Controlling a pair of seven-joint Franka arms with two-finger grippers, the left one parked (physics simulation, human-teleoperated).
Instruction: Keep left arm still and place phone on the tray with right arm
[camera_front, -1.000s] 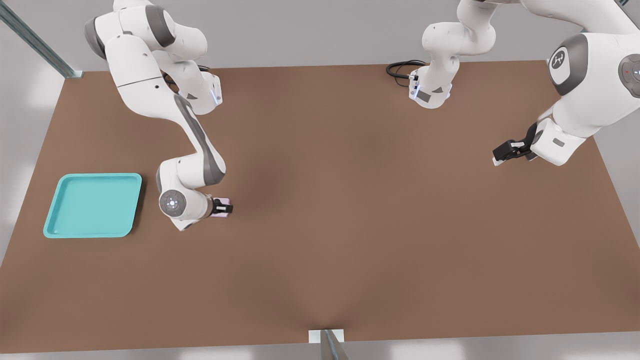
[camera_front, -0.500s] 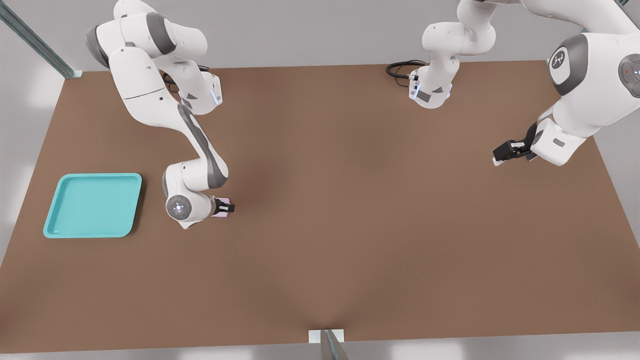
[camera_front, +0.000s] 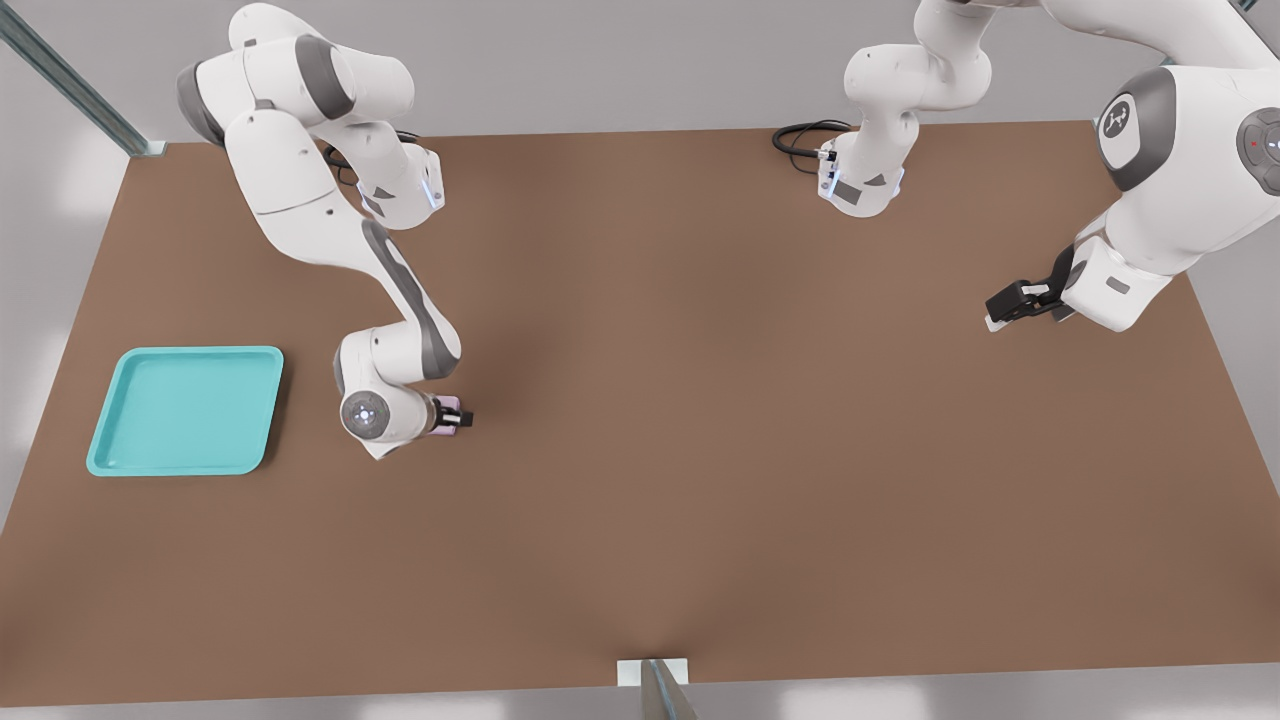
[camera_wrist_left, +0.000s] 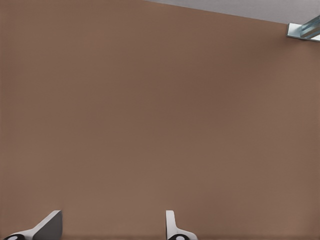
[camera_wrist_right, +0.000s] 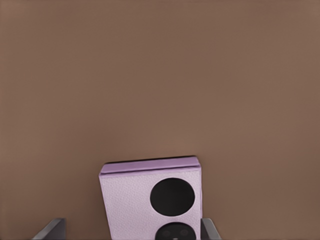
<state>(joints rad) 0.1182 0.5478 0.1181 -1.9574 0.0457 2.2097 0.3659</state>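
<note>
Phone (camera_wrist_right: 152, 200): pale pink-lilac, nearly square, lens face up, lying flat on the brown desk (camera_front: 700, 450). Two round black lenses show in the right wrist view, one full, one cut by the frame edge. A fold line runs along the far edge of the casing.

In the front view the phone (camera_front: 448, 408) is mostly hidden under the claw; only a sliver of lilac shows. It sits left of the desk's centre in the front view, near but clearly apart from the tray.

Claw (camera_front: 455, 417): black, on the right arm (camera_front: 400, 300), low over the phone. In the right wrist view the two fingers (camera_wrist_right: 50, 229) straddle the phone. One finger stands well off the phone's side, the other just beside it; contact not clear. Claw released, spread wider than the phone, not gripping it.

Right arm: reaches from its base at the desk's far edge, elbow bent, wrist with round grey disc turned toward the camera.

Tray (camera_front: 110, 455): turquoise, shallow, rounded square with raised rim. Flat on the desk toward the front view's left, on the other side of the arm's wrist from the phone. Nothing lies in it.

Black cable loop (camera_front: 800, 135) at the desk's far edge
</note>
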